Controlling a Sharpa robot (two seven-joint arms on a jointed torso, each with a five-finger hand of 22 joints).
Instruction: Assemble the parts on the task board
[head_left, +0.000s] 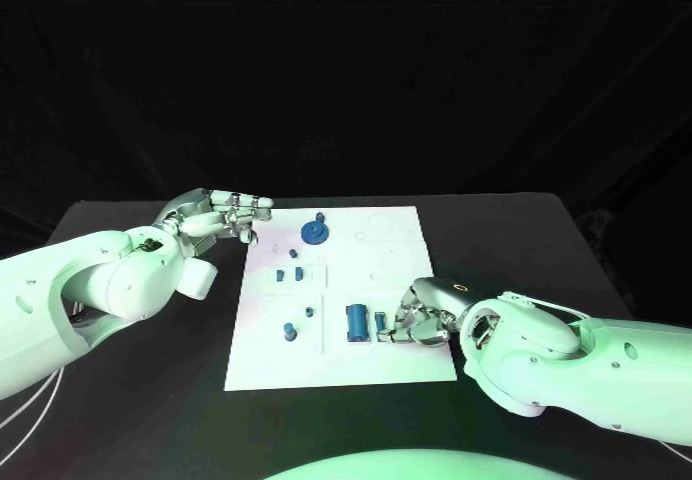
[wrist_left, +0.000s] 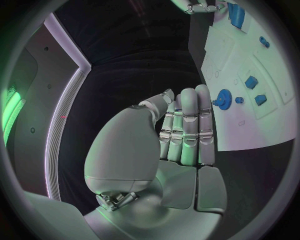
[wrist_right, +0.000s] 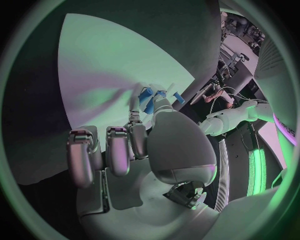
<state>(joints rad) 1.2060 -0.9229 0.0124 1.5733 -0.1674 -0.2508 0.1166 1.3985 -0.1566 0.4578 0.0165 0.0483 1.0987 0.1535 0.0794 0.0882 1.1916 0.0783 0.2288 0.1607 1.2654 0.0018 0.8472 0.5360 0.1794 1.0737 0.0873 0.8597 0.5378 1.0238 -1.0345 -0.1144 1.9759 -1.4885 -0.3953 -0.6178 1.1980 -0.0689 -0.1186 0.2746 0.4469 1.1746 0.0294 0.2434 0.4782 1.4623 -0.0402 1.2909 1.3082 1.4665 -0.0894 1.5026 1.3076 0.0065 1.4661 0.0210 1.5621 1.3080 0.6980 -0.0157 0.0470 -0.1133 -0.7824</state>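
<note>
Two white arms reach over the black table (head_left: 144, 400) toward the white board (head_left: 389, 365) at its centre; the left hand (head_left: 219, 217) hovers just off the board's far left corner, its fingers (wrist_left: 189, 125) straight and close together, with nothing in them; the right hand (head_left: 420, 318) rests over the board's near right part, fingers curled down beside a small blue piece (head_left: 381, 322); the right wrist view shows blue at its fingertips (wrist_right: 134, 107), but whether the hand grips that piece cannot be told.

Several blue parts sit on the board; a round gear (head_left: 315, 235) lies near the far edge, close to the left hand; two small blocks (head_left: 290, 273) stand side by side below it in the left column; a small round peg (head_left: 290, 333) lies nearer the front on the left; a long upright block (head_left: 356, 320) stands in the middle of the near half, just beside the small blue piece at the right hand; the far right portion of the board bears only faint outlines.
</note>
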